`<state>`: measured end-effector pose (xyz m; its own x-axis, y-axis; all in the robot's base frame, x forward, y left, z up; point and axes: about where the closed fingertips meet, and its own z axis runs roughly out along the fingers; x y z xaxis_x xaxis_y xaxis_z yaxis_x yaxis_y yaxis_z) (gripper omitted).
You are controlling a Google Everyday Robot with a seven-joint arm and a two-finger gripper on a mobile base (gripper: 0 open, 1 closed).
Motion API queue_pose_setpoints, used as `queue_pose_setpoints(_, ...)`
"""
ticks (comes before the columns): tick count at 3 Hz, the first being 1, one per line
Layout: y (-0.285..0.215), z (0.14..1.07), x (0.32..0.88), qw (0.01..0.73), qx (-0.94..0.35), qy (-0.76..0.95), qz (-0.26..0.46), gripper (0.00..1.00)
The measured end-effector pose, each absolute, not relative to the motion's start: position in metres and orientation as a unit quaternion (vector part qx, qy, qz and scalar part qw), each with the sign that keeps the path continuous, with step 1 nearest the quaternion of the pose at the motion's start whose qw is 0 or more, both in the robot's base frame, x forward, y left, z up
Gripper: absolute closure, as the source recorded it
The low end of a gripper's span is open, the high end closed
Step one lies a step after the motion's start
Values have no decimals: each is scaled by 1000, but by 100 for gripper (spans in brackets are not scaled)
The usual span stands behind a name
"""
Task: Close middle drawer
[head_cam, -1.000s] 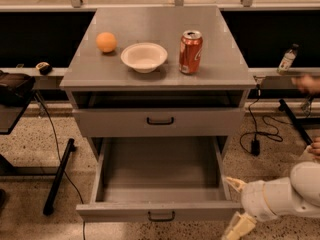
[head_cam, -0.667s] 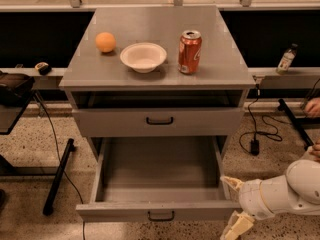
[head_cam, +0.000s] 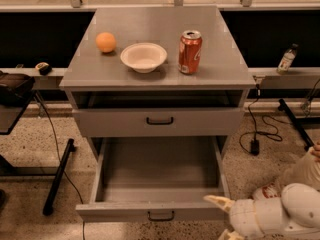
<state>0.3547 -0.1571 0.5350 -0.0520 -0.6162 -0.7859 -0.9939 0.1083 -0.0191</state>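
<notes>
A speckled floor (head_cam: 30, 149) runs under a grey cabinet, with a dark shelf line behind it. Low at the right, the white gripper (head_cam: 222, 217) sits at the front right corner of the middle drawer (head_cam: 160, 174). Its jaws are spread wide, and the upper fingertip (head_cam: 216, 200) lies over the top edge of the front panel; whether it touches there I cannot tell. That placement looks chosen to get a flat face against the panel for a push, rather than to grip the handle (head_cam: 161, 215).

The middle drawer is pulled far out toward the camera, its grey box bare. Its front panel and handle face the viewer, and its long axis runs left to right, so closing means travel at right angles to that, straight back into the cabinet. A push this far off-centre could skew it on its runners.

Above it, the taller-fronted drawer (head_cam: 160, 121) stands a little proud. On the counter (head_cam: 160, 21) sit an orange (head_cam: 106, 42), a white bowl (head_cam: 143, 57) and a red can (head_cam: 190, 52), well out of the way.
</notes>
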Motion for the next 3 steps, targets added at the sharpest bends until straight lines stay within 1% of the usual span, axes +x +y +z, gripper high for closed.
queue_pose_setpoints(1, -132, 515, 327, 360, -613, 635, 303, 38)
queue_pose_setpoints(2, -129, 513, 324, 364, -616, 629, 305, 62)
queue_pose_setpoints(3, -123, 495, 328, 353, -617, 635, 303, 85)
